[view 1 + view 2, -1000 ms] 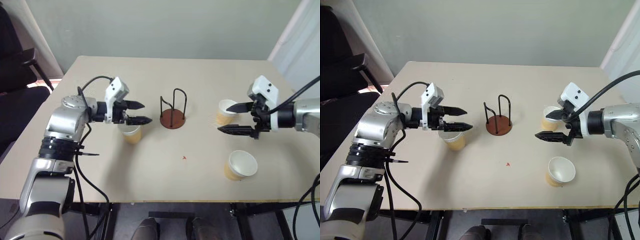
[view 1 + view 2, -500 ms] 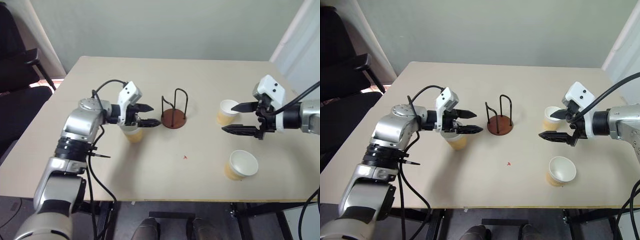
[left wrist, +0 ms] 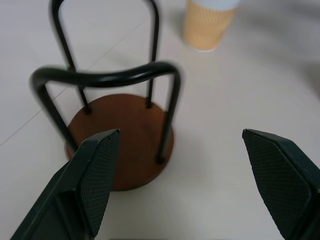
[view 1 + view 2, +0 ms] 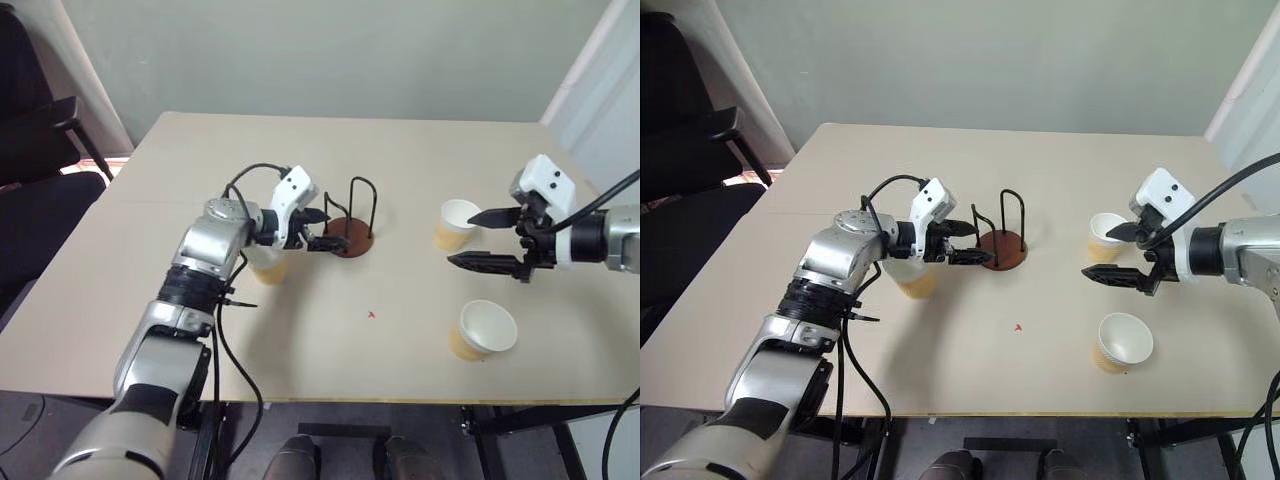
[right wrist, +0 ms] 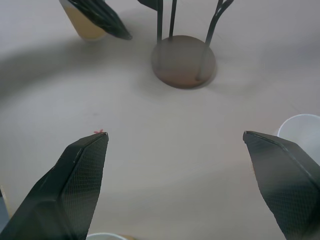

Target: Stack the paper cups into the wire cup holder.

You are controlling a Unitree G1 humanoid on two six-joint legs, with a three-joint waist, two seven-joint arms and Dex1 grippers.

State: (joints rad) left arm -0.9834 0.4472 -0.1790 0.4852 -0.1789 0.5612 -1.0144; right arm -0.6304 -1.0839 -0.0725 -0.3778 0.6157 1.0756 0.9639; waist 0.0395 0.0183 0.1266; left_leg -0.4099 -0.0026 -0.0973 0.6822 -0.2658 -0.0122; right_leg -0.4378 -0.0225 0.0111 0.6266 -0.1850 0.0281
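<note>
The wire cup holder [image 4: 349, 239], a reddish-brown disc with black wire loops, stands mid-table. My left gripper [image 4: 333, 230] is open and empty, its fingertips at the holder's left edge; the left wrist view shows the holder [image 3: 120, 134] close between the fingers. One paper cup [image 4: 266, 268] stands upright under that arm's wrist. My right gripper [image 4: 460, 238] hangs open and empty just in front of a second paper cup [image 4: 455, 224]. A third paper cup [image 4: 482, 330] stands near the front right.
The table [image 4: 360, 340] is beige, with a small red mark [image 4: 370, 315] near its middle. A dark chair [image 4: 40, 130] stands off the far left corner. Black cables trail from both arms.
My left gripper has moved right, from above the left cup to the holder's edge, still open. The right gripper has stayed in place.
</note>
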